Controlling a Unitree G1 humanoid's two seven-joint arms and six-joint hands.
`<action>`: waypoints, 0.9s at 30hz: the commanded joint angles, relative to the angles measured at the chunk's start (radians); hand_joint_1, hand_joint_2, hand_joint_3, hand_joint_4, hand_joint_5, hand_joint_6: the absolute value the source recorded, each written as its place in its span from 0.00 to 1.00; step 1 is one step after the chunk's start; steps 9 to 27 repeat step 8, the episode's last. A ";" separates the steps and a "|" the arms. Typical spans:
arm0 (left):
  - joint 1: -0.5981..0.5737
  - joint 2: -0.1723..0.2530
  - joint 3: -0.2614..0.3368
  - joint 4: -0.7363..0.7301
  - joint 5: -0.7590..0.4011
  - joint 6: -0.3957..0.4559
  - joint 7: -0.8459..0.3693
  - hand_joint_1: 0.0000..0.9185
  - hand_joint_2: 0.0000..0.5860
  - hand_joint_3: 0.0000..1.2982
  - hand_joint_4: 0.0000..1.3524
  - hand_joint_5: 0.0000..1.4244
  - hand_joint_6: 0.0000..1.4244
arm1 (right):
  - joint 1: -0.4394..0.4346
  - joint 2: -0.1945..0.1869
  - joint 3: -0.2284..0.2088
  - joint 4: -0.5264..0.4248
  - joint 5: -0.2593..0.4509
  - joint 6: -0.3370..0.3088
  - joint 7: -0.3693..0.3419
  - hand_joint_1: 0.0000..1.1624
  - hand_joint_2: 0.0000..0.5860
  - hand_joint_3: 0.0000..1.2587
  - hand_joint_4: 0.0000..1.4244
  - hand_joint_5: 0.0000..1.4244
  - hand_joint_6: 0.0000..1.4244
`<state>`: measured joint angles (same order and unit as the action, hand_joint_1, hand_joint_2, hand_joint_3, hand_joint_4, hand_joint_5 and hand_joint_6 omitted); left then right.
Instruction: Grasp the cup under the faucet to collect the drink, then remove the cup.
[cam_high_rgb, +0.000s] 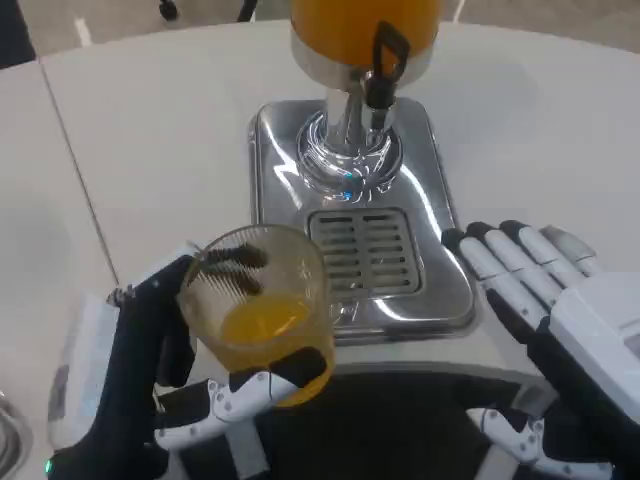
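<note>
A clear ribbed cup (263, 310) with orange drink in its bottom is gripped by my left hand (175, 385), at the lower left, in front of the dispenser's base. Fingers wrap its far side and its lower front. The cup stands off to the left of the drip grate (366, 250). The black faucet (384, 62) hangs from the orange drink tank (362, 25) above the chrome base (352, 205). My right hand (545, 320) hovers at the lower right beside the base, fingers stretched out and apart, holding nothing.
The white table (150, 130) spreads around the dispenser, with a seam running down its left side. A metal rim (10, 430) shows at the bottom left corner. The tank stands tall at the top centre.
</note>
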<state>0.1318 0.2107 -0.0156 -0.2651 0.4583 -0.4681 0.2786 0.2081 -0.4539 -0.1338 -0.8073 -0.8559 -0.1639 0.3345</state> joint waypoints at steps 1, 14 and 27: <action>0.021 -0.017 -0.019 -0.043 0.000 -0.037 -0.013 0.64 0.12 0.85 0.81 1.00 1.00 | 0.002 -0.013 -0.015 -0.007 0.021 -0.009 0.005 0.35 0.83 0.00 0.00 0.00 0.02; 0.042 -0.038 -0.031 -0.052 0.013 -0.041 -0.019 0.64 0.12 0.85 0.81 1.00 1.00 | 0.019 -0.004 0.013 -0.014 0.011 -0.026 0.000 0.35 0.83 0.00 0.00 0.00 0.03; 0.042 -0.038 -0.031 -0.052 0.013 -0.041 -0.019 0.64 0.12 0.85 0.81 1.00 1.00 | 0.019 -0.004 0.013 -0.014 0.011 -0.026 0.000 0.35 0.83 0.00 0.00 0.00 0.03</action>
